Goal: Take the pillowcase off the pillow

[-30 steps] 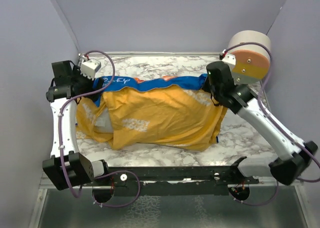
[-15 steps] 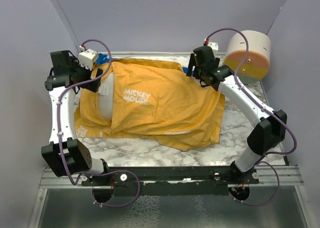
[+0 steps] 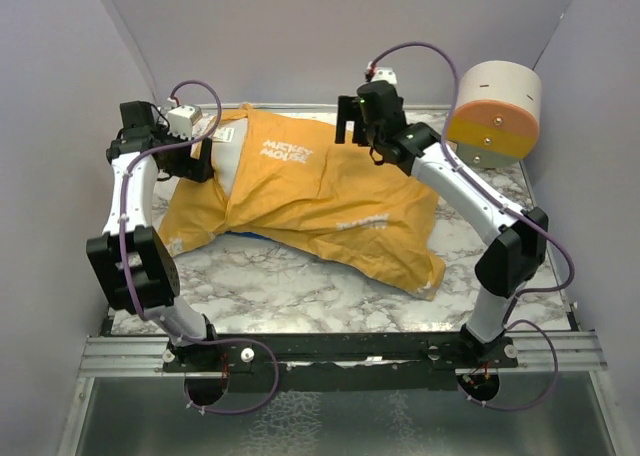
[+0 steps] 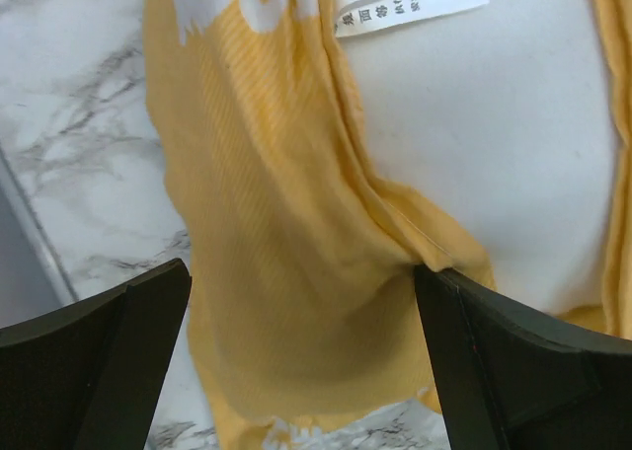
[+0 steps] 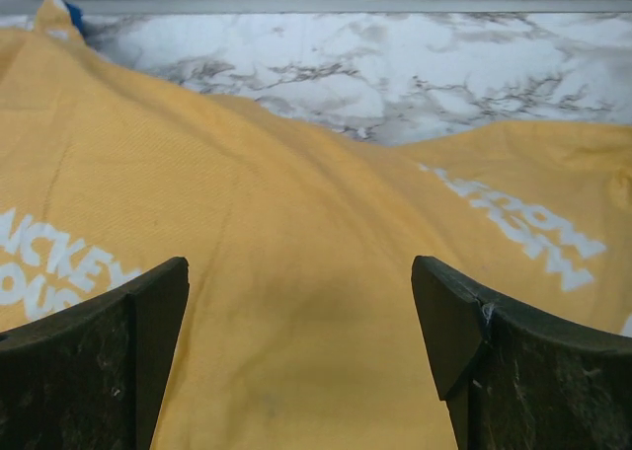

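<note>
The right arm has swung toward the far-left corner since half a second ago, and the thin yellow-orange fabric pillowcase with pale lettering [image 3: 330, 201] has shifted toward the far side. It lies draped across the white marble-patterned table [image 3: 300, 286], its near-right corner trailing flat and a sliver of blue showing under its near edge. At its left mouth the plump plain white pillow [image 3: 228, 166] pokes out, its small printed tag [image 4: 410, 1] showing in the left wrist view. The left gripper [image 4: 301, 272] hangs over that mouth with its jaws spread wide, gripping nothing. The right gripper [image 5: 299, 264] hovers over the lettered fabric near the far edge, equally wide. A cream-and-orange rigid cylinder [image 3: 492, 111] stands at far right.
</note>
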Motion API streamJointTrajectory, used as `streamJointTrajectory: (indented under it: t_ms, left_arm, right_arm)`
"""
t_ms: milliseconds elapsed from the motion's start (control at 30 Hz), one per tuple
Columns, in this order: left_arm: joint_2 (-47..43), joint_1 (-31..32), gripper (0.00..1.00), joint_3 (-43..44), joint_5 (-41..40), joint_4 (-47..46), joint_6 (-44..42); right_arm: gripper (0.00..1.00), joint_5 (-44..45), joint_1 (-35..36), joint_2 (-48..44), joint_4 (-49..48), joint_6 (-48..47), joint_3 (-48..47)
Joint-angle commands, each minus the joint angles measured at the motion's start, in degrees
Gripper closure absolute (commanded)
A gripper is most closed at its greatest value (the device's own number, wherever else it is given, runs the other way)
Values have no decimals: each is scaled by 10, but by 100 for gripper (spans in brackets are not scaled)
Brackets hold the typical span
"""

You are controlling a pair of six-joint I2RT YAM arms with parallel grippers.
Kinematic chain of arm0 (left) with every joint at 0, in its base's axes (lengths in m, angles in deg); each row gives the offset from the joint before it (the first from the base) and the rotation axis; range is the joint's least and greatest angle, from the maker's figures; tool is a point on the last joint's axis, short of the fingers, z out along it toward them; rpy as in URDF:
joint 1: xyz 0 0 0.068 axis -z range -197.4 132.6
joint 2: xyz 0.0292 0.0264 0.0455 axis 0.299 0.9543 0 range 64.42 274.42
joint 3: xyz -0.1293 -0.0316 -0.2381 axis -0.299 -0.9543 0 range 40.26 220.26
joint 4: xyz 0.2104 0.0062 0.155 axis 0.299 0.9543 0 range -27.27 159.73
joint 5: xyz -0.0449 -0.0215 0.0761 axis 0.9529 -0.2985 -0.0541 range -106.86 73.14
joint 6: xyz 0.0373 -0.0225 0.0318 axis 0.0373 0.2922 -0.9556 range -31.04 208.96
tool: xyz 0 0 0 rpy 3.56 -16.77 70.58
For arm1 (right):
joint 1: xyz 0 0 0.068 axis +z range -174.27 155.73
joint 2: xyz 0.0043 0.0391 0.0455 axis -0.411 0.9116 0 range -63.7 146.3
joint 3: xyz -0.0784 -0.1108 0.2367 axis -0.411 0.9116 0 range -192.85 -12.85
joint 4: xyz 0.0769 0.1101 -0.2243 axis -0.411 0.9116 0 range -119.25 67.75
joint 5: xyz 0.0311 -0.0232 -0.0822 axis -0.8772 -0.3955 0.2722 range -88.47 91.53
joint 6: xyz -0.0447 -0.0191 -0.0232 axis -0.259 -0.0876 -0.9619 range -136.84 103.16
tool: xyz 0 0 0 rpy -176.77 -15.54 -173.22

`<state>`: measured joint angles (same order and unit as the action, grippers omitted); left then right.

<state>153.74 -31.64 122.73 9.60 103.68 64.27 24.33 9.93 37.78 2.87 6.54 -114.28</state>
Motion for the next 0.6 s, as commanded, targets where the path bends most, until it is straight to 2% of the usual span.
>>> streamJointTrajectory:
  t_ms: [0,200,467,567]
  left_arm:
    - [69,-1,1,104,63,-8,101]
    - [117,22,1,172,95,0,146]
    - [106,25,1,138,84,-43,164]
    - [122,30,8,128,38,-59,163]
  right_arm:
    - [6,-34,43,54,-21,-31,-29]
    - [5,-62,78,131,-25,-44,-100]
    - [3,-118,101,286,16,-53,-283]
    - [3,-131,103,317,19,-46,-311]
